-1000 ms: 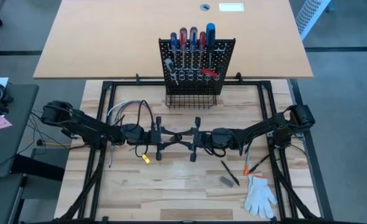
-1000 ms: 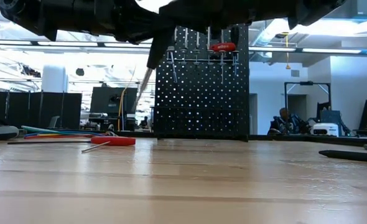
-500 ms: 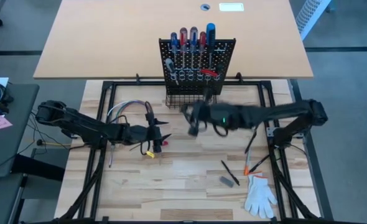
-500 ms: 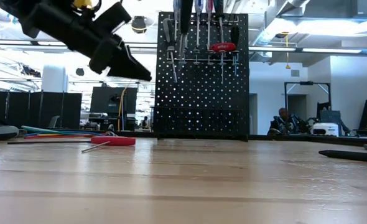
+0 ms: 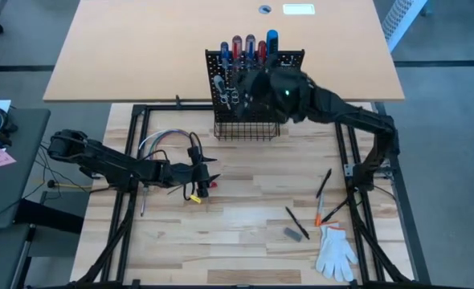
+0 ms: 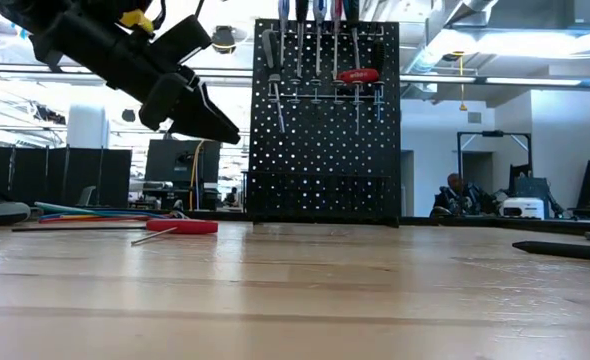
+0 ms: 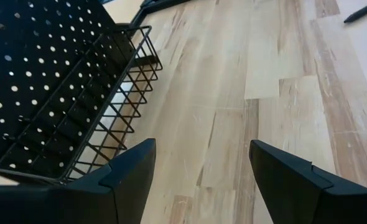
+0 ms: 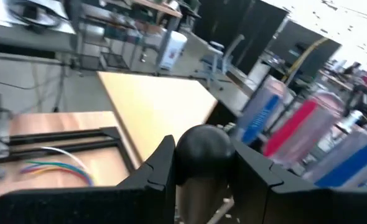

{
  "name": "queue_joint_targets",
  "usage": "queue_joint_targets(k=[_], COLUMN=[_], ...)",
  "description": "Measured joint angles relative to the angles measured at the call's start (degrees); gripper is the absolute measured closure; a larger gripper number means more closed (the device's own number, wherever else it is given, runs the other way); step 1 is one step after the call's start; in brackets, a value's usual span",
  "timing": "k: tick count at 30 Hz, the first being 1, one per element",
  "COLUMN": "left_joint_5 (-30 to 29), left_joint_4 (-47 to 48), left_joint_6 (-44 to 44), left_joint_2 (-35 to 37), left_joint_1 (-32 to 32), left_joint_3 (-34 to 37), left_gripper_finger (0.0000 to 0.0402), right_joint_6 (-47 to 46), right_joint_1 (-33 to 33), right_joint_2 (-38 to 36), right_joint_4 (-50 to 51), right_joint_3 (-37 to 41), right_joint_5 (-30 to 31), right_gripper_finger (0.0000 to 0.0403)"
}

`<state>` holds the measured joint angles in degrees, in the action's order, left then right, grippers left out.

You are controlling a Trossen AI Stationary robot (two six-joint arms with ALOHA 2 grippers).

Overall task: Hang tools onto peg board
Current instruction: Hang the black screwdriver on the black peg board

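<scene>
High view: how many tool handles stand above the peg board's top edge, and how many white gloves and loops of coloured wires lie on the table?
Tool handles: 5
White gloves: 1
Loops of coloured wires: 1
Total: 7

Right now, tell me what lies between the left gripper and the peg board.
In the left wrist view, only bare wooden tabletop lies between the open left gripper and the peg board with its wire basket.

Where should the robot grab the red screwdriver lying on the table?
Grip the red screwdriver by its fat handle, from straight above: it lies flat on the table, and its shaft is too thin to pinch well. The open left tool hangs nearest.
</scene>
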<state>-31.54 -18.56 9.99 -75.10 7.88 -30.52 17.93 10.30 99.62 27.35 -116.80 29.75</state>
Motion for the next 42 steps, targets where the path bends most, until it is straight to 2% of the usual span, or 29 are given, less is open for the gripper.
queue_joint_targets(k=[6, 17, 25, 31, 42], left_joint_5=[0.05, 0.12, 0.14, 0.14, 0.14], left_joint_4=[-0.11, -0.11, -0.16, -0.18, -0.20], left_joint_6=[-0.18, -0.33, -0.82, -0.82, -0.82], left_joint_2=[0.00, 0.01, -0.01, -0.01, -0.01], left_joint_1=[0.00, 0.00, 0.00, 0.00, 0.00], left_joint_3=[0.00, 0.00, 0.00, 0.00, 0.00], left_gripper_finger=[0.0146, 0.0146, 0.0146, 0.0146, 0.0146], right_joint_6=[-3.56, -4.33, -9.03, -11.48, -11.56], right_joint_1=[2.61, 3.57, 7.07, 9.02, 9.73], right_joint_2=[0.76, 1.02, 1.04, 1.04, 1.04], right_joint_4=[1.64, 2.59, 5.56, 5.75, 7.08], right_joint_3=[-0.23, -0.19, -0.15, -0.12, -0.12], right_joint_5=[-6.03, -6.63, -9.87, -14.78, -15.68], right_gripper_finger=[0.0295, 0.0295, 0.0295, 0.0295, 0.0295])
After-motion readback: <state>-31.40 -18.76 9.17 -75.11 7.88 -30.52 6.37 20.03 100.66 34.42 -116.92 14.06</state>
